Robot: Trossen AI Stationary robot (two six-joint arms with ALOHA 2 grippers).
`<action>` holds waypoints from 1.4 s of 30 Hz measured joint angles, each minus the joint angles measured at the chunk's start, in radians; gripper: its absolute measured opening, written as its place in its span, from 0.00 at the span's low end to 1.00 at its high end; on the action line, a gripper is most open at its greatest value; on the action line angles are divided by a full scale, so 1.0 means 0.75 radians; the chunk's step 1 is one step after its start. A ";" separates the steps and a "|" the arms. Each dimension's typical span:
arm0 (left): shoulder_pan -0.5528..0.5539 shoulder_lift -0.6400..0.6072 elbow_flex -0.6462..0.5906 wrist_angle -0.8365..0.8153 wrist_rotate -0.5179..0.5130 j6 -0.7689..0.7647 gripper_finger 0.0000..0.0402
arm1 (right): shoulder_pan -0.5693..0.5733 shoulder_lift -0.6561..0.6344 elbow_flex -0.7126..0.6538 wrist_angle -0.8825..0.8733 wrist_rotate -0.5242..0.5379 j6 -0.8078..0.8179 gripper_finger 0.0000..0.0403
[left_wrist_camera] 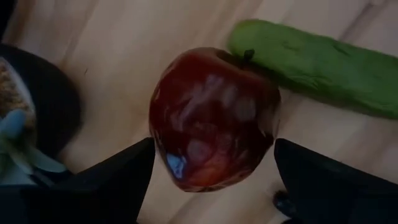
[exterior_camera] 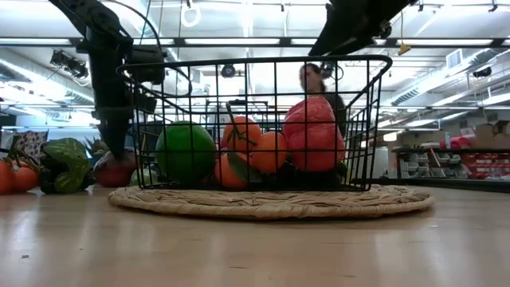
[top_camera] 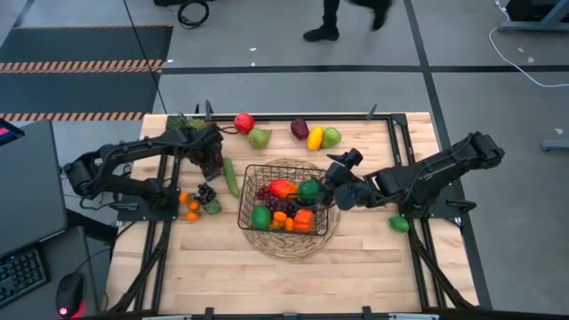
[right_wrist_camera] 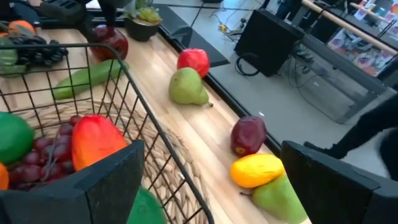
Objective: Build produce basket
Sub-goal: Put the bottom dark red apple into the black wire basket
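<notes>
Basket (top_camera: pixel 286 197) on wicker mat (exterior_camera: pixel 271 201), part-filled with produce, directly beside right gripper (top_camera: pixel 335 185), jaws apart and empty; left gripper (left_wrist_camera: pixel 211 163), jaws apart, straddling red apple (left_wrist_camera: pixel 212 118) beside cucumber (left_wrist_camera: pixel 323 65).

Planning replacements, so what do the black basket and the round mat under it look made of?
Black square basket: thin metal wire, apparently dark-coated; open grid sides you can see through. Round tan mat: woven natural fibre, maybe straw or wicker; coiled, rough, matte texture.
</notes>
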 joint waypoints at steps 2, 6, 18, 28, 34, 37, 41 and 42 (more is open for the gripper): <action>0.015 0.024 0.000 0.015 -0.001 0.000 0.84 | -0.012 0.000 0.000 0.000 -0.016 -0.003 0.94; 0.020 0.057 -0.001 0.049 -0.006 -0.001 0.84 | -0.031 0.000 0.000 0.006 -0.019 -0.012 0.94; 0.018 0.080 0.000 0.088 -0.005 -0.106 0.76 | -0.040 0.000 0.000 0.012 -0.028 -0.014 0.90; -0.078 0.080 0.054 0.011 0.009 -0.213 0.62 | -0.040 0.000 0.000 0.011 -0.028 -0.038 0.88; -0.184 0.078 0.240 -0.184 -0.001 -0.253 0.64 | -0.040 0.000 0.000 0.008 -0.029 -0.038 0.87; -0.221 0.078 0.375 -0.356 -0.053 -0.283 0.63 | -0.037 0.000 0.000 -0.003 -0.029 -0.037 0.87; -0.265 0.077 0.590 -0.562 -0.074 -0.362 0.63 | -0.029 -0.015 -0.001 -0.017 -0.029 -0.028 0.87; -0.279 0.077 0.648 -0.605 -0.074 -0.390 0.64 | -0.024 -0.024 -0.001 -0.029 -0.029 -0.017 0.87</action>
